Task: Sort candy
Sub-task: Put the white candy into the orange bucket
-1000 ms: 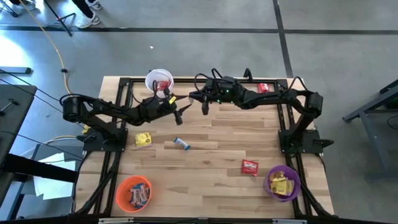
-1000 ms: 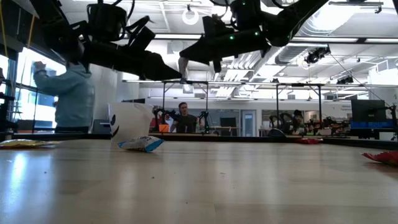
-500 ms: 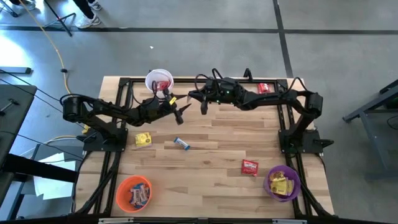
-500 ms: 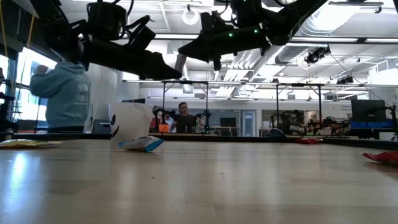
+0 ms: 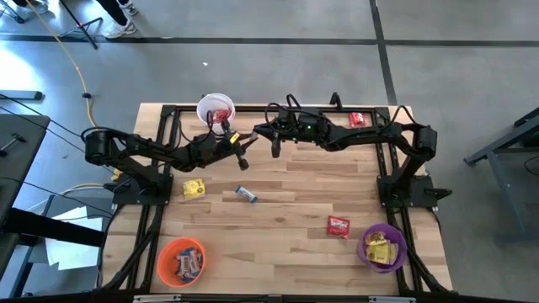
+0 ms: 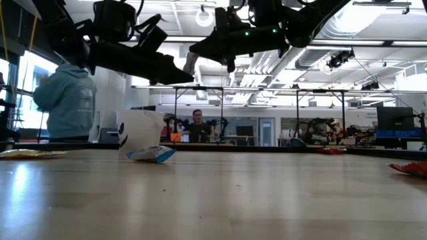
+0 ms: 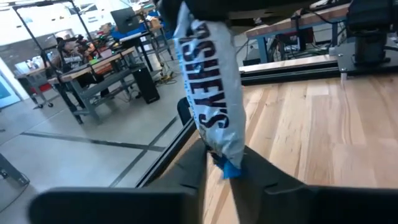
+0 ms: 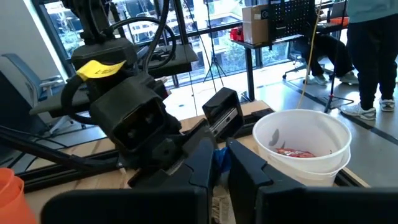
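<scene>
My left claw (image 7: pixel 221 163) and right claw (image 8: pixel 219 163) both clamp one blue-and-white bar (image 7: pixel 208 93) mid-air above the counter (image 5: pixel 286 202), handing it over because the orange cup (image 5: pixel 180 261) holds such bars.

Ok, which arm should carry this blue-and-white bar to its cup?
Left. The left gripper pinches the bar, and the orange cup holding such bars sits on its side, far from the right gripper.

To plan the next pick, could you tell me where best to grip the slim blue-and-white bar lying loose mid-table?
Come straight down and pinch the slim blue-and-white bar across its narrow width at mid-length, probably; it lies flat and slanted on the wooden table, with nothing touching it.
</scene>
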